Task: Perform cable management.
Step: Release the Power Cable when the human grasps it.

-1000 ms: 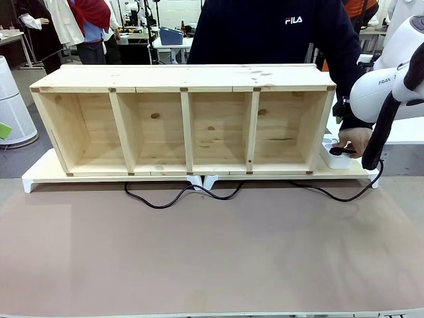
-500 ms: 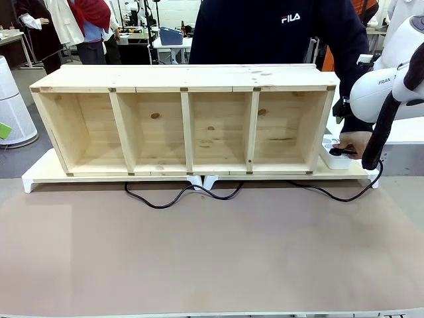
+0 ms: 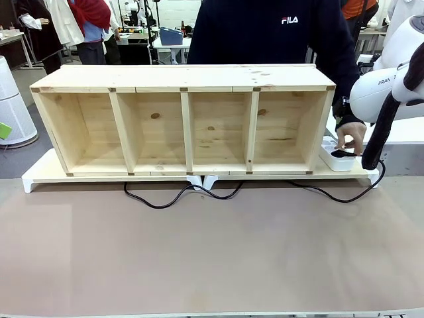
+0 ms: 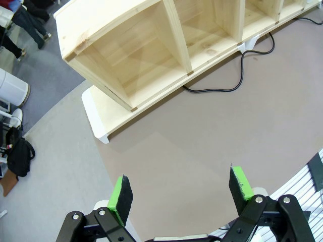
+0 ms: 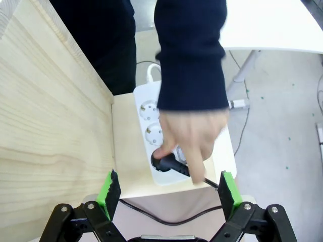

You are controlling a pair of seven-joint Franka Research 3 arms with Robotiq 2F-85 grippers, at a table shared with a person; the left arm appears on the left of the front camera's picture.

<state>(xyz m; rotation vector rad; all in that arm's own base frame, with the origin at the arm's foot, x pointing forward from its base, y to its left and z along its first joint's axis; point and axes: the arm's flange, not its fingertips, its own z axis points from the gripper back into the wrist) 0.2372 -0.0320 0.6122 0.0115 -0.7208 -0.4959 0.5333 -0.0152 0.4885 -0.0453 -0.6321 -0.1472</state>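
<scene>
While the person's hand (image 5: 187, 135) presses the cable's plug (image 5: 165, 162) into the nearest socket of the white power strip (image 5: 151, 118), we hold both arms back — that looks like the right call for this step. Our right gripper (image 5: 165, 194) hangs just above the strip beside the end of the wooden shelf (image 3: 182, 119), its jaws spread as wide as they go and gripping nothing; the green pads stand either side of the hand without touching it. Our left gripper (image 4: 181, 192) hovers over the brown table mat (image 3: 212, 252) near the shelf's other end, also wide open and empty.

The cable (image 3: 179, 195) runs from the plug down off the white base board (image 3: 40, 175), then along the mat in front of the shelf in loose waves, ending near the second compartment from the left.

To do the step well, we judge that we should wait until the hand is clear of the strip before descending — closing now would risk pinching fingers. After that, the slack in front of the shelf is what needs tidying: we would take the cord at a low, flat stretch, grip it gently since it is thin and glossy, and avoid tugging toward the plug, so it stays seated.
</scene>
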